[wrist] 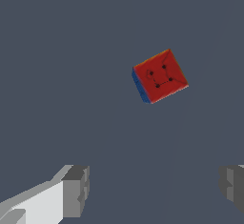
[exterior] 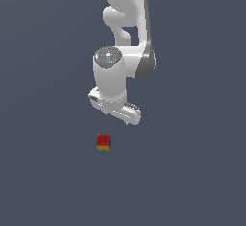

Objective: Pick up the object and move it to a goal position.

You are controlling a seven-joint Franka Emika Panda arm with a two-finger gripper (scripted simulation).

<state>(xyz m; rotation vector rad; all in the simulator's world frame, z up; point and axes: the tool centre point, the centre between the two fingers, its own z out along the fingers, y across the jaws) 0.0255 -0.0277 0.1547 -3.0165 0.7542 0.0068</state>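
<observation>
The object (exterior: 103, 142) is a tiny cube with a red top face, a yellow-orange front side and a blue side, lying on the grey floor. In the wrist view the object (wrist: 159, 76) shows its red face with dark dots and a blue edge. My white gripper (exterior: 121, 115) hangs above and a little to the exterior view's right of the cube, not touching it. Both grey fingertips (wrist: 76, 191) stand wide apart in the wrist view, with the gripper (wrist: 155, 189) open and nothing between them; the cube lies apart from the gap.
The white arm (exterior: 126, 23) reaches down from the top of the exterior view. A plain dark grey floor (exterior: 192, 172) surrounds the cube on all sides.
</observation>
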